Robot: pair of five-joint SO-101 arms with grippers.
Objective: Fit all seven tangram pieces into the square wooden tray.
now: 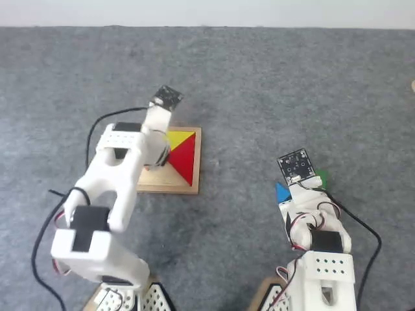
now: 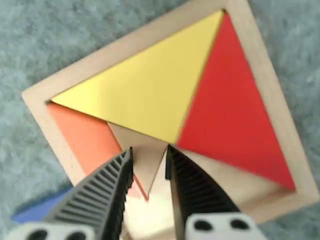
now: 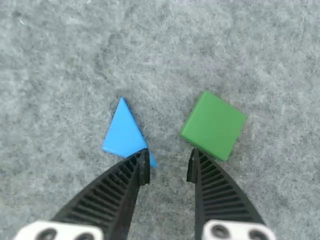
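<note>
The square wooden tray [image 1: 198, 159] lies left of the table's middle, with my left arm [image 1: 123, 165] reaching over it. In the left wrist view the tray [image 2: 260, 60] holds a big yellow triangle [image 2: 145, 90], a big red triangle [image 2: 230, 115] and an orange piece [image 2: 82, 137]. My left gripper [image 2: 148, 152] hangs open by a narrow gap above bare wood and the orange tip. My right gripper [image 3: 168, 167] stands open over the mat between a small blue triangle [image 3: 122, 132] and a green square [image 3: 214, 124], touching neither. Both pieces, blue [image 1: 282, 192] and green [image 1: 320, 175], lie beside my right arm [image 1: 318, 240].
A blue shape [image 2: 35, 212] lies on the mat just outside the tray's side. The grey mat [image 1: 259, 84] stretches free behind and between the arms. Cables trail from both arms near the front edge.
</note>
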